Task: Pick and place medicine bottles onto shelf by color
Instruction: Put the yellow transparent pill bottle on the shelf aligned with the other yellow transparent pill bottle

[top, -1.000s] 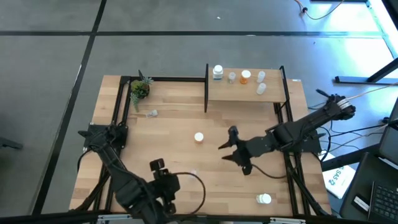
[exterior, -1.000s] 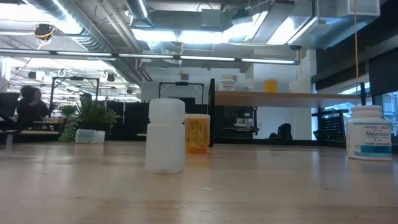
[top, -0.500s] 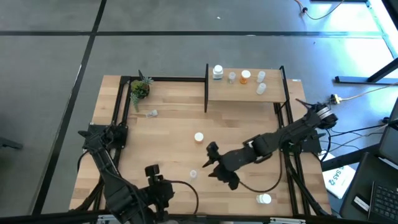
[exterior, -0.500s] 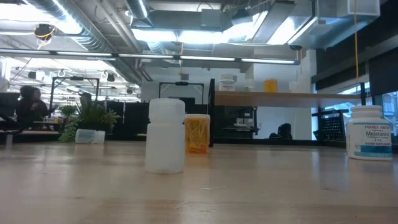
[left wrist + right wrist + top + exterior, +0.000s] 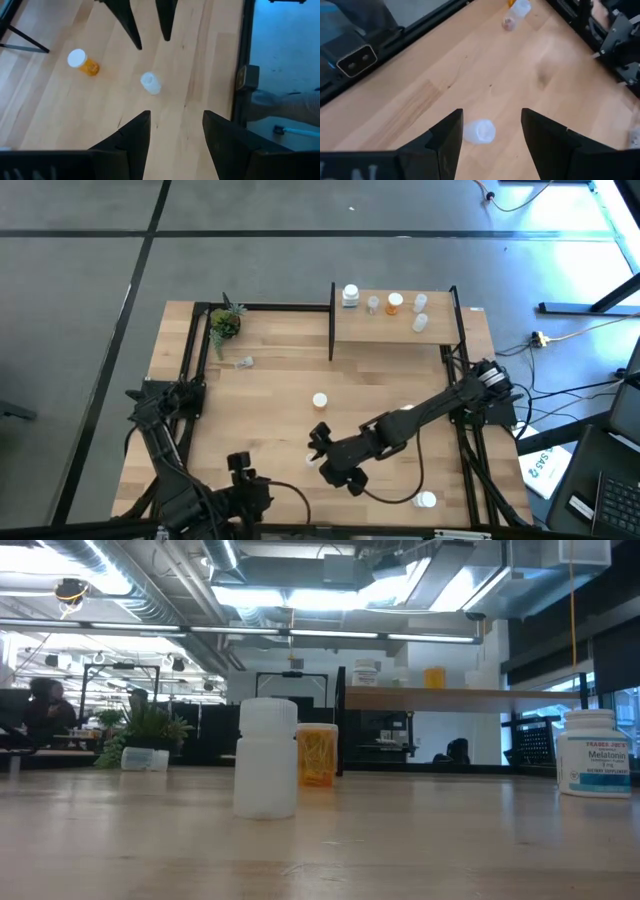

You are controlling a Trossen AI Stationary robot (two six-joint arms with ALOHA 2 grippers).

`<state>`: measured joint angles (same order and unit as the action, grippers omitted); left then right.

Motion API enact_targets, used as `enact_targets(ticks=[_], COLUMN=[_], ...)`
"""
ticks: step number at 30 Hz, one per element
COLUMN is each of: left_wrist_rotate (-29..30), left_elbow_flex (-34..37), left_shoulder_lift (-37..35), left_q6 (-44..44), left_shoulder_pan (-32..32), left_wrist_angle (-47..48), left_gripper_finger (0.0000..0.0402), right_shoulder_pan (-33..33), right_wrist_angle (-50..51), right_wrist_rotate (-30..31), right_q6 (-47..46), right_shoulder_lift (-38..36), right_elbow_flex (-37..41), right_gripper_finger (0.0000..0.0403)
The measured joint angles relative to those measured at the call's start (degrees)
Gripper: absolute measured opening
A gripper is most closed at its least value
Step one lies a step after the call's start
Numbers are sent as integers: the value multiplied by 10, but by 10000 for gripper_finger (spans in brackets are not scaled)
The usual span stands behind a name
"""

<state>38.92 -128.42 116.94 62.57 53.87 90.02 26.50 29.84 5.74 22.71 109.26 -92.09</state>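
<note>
1. At the middle of the light-wood bench (image 5: 270, 380), the right tool (image 5: 320, 452) hangs at the end of its outstretched dark arm, fingers (image 5: 442, 142) spread with a clear gap and nothing held.
2. A small translucent white pill bottle (image 5: 480, 131) stands upright on the bench directly between and just ahead of those fingers, not touched by either; the overhead view shows it just beside the tool (image 5: 311, 460).
3. An orange pill bottle with a white cap (image 5: 319, 400) stands on the bench near that tool, apart from it.
4. At the near bench edge, the left tool (image 5: 238, 467) hangs high, fingers (image 5: 131, 140) apart and empty.
5. A white labelled medicine bottle (image 5: 425, 499) stands near the right front corner of the bench.
6. A clear bottle (image 5: 244, 362) lies on its side close to the small green potted plant (image 5: 224, 324) at the far left.
7. The raised light-wood shelf between black posts (image 5: 440, 332) carries a white bottle (image 5: 350, 296), a clear bottle (image 5: 373, 304), an orange bottle (image 5: 395, 303) and two further pale bottles (image 5: 420, 313).
</note>
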Motion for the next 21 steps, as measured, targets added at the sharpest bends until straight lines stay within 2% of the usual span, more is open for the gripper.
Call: enact_targets(ticks=[13, 21], left_wrist_rotate=[0, 0], left_elbow_flex=[0, 0], left_shoulder_lift=[0, 0], left_q6=[13, 14], left_shoulder_pan=[19, 18], left_wrist_angle=[0, 0], left_gripper_finger=[174, 174], right_shoulder_pan=[-12, -40], right_wrist_angle=[-36, -45], right_wrist_rotate=[-12, -75], right_q6=[1, 5], right_shoulder_lift=[52, 66], right_elbow_flex=[-1, -1], right_gripper_finger=[204, 204])
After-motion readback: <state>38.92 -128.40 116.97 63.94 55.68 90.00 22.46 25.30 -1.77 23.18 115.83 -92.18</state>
